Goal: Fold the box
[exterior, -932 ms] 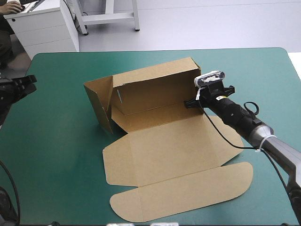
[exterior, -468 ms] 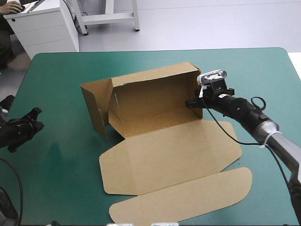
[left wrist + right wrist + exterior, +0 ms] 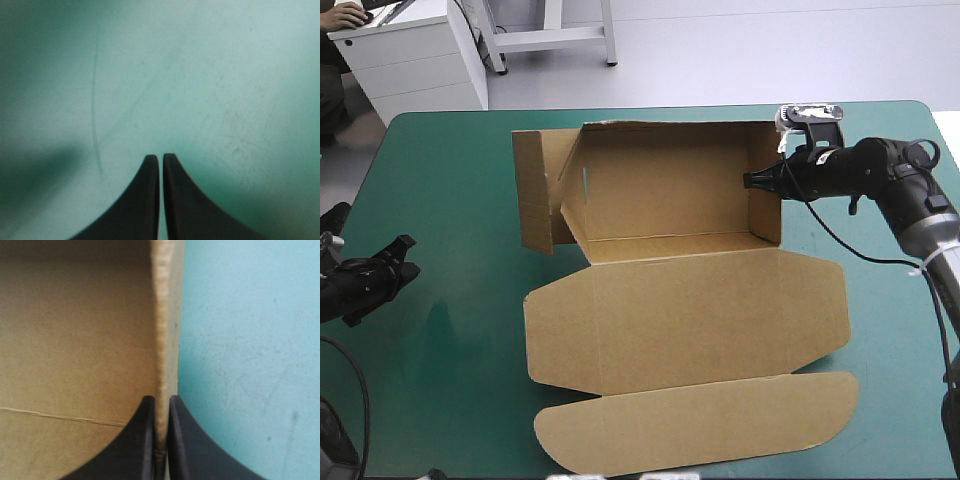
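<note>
Teal-green cover (image 3: 440, 180) shows on every side of the box (image 3: 670, 180), which sits toward the table's far edge. Its brown floor is tipped up and its lid (image 3: 690, 320) is spread flat on the near side, with the rounded tuck flap (image 3: 700, 430) nearest of all. At the box's right end the side wall (image 3: 766, 200) stands upright. At its left end the matching panel (image 3: 533, 190) splays outward and is not yet turned in. The right gripper (image 3: 160, 401) is clamped on an edge of that right wall, with the board pinched thin between the black fingers (image 3: 145, 440). The left gripper (image 3: 160, 157) is clenched on nothing, well apart from the box off its left side, over bare cover. To do this step well, I judge the right pinch should lower the tipped box flat onto the table, while the left gripper stays clear. A sideways tug could drag the whole box.
</note>
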Robot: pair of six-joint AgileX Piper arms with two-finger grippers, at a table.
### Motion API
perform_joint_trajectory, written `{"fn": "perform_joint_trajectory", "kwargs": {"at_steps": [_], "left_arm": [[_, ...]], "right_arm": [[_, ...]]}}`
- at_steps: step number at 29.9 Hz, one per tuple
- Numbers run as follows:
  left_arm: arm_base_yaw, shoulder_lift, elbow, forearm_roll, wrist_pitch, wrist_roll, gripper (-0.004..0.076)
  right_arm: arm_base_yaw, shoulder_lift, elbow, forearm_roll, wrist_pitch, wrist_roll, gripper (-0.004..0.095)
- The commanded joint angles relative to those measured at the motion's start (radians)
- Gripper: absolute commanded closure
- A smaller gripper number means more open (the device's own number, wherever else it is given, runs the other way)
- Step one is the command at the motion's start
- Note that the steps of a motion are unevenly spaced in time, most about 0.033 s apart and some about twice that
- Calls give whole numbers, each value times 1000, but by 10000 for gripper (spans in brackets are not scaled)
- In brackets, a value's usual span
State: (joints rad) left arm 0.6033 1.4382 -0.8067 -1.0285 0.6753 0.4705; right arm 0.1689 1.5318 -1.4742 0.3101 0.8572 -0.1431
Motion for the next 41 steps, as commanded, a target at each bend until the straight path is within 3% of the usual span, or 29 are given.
{"fn": "perform_joint_trajectory", "kwargs": {"at_steps": [1, 10, 15, 29, 34, 37, 41], "left_arm": [[-3, -33, -24, -55, 15, 9, 714], [-5, -33, -24, -144, 68, 14, 714], [-24, -33, -24, -142, 76, 42, 714], [-26, -33, -24, -142, 50, 64, 734], [-26, -33, -24, -142, 48, 68, 734], [-26, -33, -24, -142, 48, 68, 734], [-26, -33, -24, -142, 44, 68, 734]], "right_arm": [[-6, -38, -75, 3, 47, 61, 908], [-4, 75, -76, -2, 399, 80, 908], [-3, 140, -74, -5, 393, 94, 908], [-3, 239, -78, -8, 237, 87, 908], [-3, 239, -78, 44, 211, 49, 907], [-3, 239, -78, 61, 209, 30, 881], [-3, 239, -78, 63, 209, 7, 745]]}}
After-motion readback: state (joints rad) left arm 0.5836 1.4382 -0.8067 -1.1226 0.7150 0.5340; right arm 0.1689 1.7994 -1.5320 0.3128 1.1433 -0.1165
